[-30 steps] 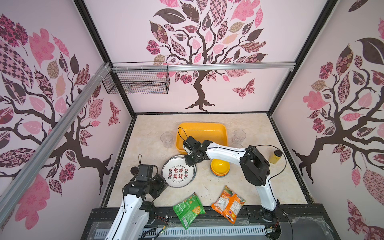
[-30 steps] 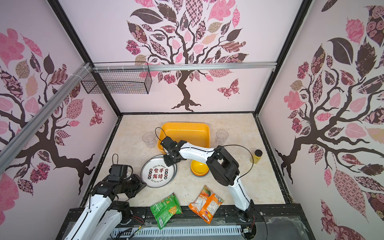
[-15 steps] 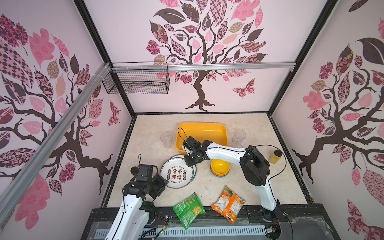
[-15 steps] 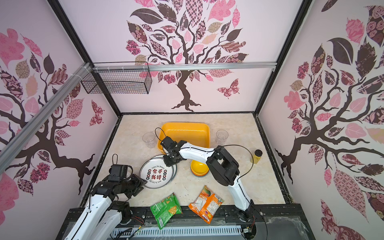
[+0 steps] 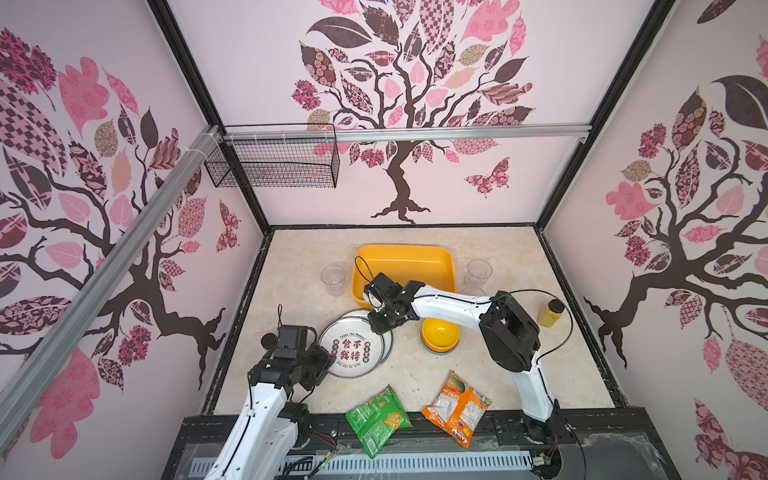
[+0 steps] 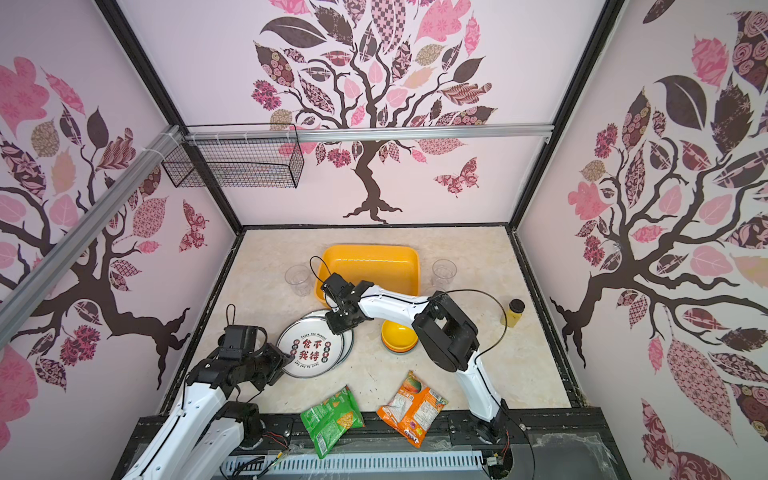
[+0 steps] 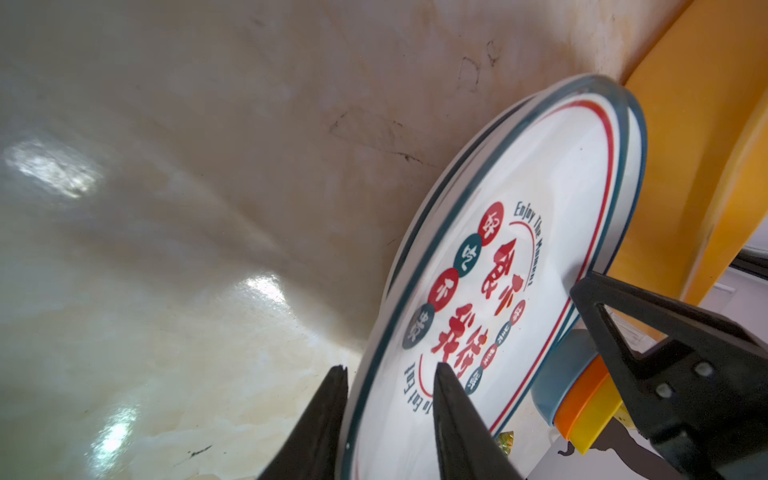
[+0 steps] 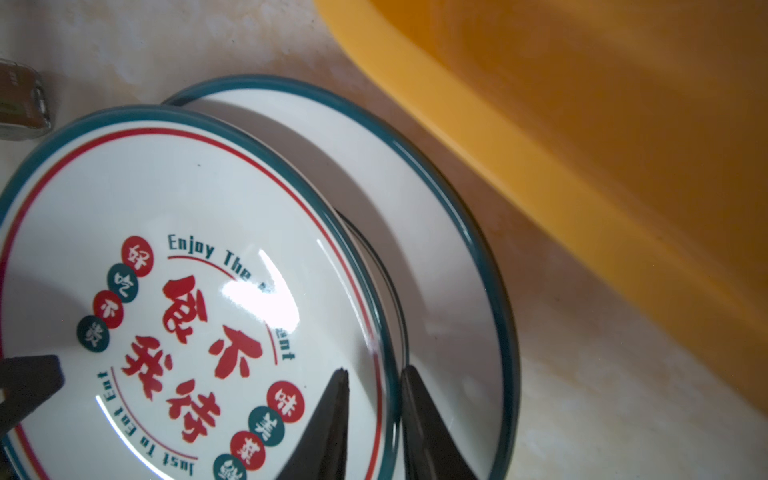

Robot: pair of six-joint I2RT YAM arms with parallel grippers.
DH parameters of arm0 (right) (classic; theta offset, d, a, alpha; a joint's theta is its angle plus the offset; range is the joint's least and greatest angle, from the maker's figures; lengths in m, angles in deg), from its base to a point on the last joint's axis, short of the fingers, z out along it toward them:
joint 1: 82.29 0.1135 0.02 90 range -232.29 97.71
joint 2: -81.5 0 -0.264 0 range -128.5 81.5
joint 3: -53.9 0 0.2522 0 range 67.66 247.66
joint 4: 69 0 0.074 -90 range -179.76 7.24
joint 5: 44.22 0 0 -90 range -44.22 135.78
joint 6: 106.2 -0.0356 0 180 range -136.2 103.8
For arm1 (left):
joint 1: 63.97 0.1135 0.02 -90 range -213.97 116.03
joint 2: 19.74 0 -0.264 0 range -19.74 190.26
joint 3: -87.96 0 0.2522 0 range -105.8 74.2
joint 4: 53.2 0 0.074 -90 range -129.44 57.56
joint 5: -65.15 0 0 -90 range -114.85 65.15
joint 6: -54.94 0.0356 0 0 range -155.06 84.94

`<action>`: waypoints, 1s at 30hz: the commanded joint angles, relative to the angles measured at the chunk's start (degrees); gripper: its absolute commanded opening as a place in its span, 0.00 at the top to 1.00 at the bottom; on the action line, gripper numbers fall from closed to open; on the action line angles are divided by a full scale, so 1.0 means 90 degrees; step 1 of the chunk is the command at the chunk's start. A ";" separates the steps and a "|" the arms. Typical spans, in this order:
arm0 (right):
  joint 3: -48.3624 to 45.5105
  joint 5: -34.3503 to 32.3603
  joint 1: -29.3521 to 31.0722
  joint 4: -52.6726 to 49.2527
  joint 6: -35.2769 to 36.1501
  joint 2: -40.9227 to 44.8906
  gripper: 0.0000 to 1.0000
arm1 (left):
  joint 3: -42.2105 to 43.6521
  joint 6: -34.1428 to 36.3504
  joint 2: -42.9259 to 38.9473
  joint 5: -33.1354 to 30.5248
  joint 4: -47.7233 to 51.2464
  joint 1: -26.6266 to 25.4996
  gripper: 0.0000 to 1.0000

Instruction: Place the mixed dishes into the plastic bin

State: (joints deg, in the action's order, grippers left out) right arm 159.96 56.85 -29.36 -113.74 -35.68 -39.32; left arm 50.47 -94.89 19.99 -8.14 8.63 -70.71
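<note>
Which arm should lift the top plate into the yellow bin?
Probably the right. The right claw straddles the top plate at its rim beside the plastic bin. The left claw straddles the opposite rim, farther from it.

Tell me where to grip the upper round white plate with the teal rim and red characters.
Grip the upper plate by its thin raised rim, coming in steeply from above, one finger over and one under. It lies offset on the matching lower plate, which seems to leave room beneath its edge. The left gripper and right gripper straddle that rim on opposite sides.
</note>
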 commanded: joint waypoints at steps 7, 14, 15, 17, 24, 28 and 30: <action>0.0053 0.0253 0.0018 -0.0030 0.0095 -0.0259 0.74 | 0.0167 -0.0007 -0.0092 -0.0022 -0.0122 0.0026 0.83; 0.0095 0.0229 0.0018 -0.0044 0.0060 -0.0173 0.72 | 0.0050 -0.0056 -0.0353 -0.0021 0.0088 0.0026 0.98; 0.0082 0.0220 0.0023 -0.0048 0.0055 -0.0138 0.72 | 0.0013 -0.0051 -0.0383 -0.0021 0.0127 0.0018 0.99; 0.0063 0.0152 0.0018 -0.0049 0.0047 -0.0037 0.70 | -0.0096 -0.0008 -0.0391 -0.0041 0.0214 0.0018 1.00; -0.0041 -0.0144 0.0018 -0.0040 -0.0038 0.0513 0.62 | -0.0619 0.0152 -0.0441 -0.0166 0.0572 0.0018 1.00; -0.0201 -0.0315 0.0018 0.0031 -0.0146 0.0956 0.59 | -0.0970 0.0241 -0.0449 -0.0196 0.0732 0.0017 1.00; -0.0290 -0.0382 0.0011 0.0056 -0.0193 0.1184 0.58 | -0.1133 0.0281 -0.0438 -0.0196 0.0808 0.0022 1.00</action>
State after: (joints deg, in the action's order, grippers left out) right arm 157.81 55.04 -29.40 -113.35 -36.40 -34.77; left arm 44.16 -93.73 16.49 -9.56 15.10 -70.63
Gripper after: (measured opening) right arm 0.416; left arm 0.075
